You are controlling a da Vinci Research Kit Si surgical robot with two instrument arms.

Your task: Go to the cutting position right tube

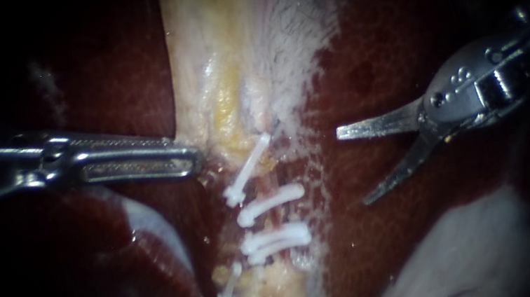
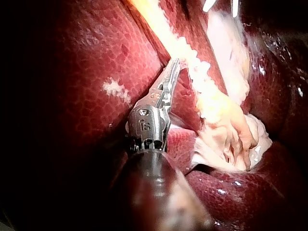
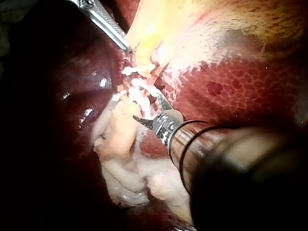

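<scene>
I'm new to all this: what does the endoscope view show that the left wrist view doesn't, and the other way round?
Only the endoscope view: more of the right instrument than its open jaw tips, and the whole row of white clips. Only the left wrist view: a pale folded lump of tissue beside the left instrument, and that instrument's joint seen close. Both: the left instrument reaching the pale yellowish strip, with dark red liver around it.

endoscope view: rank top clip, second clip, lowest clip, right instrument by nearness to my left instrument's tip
1. top clip, beside the left instrument
2. second clip, just below it
3. lowest clip, bottom of the row
4. right instrument, across the tissue
</scene>
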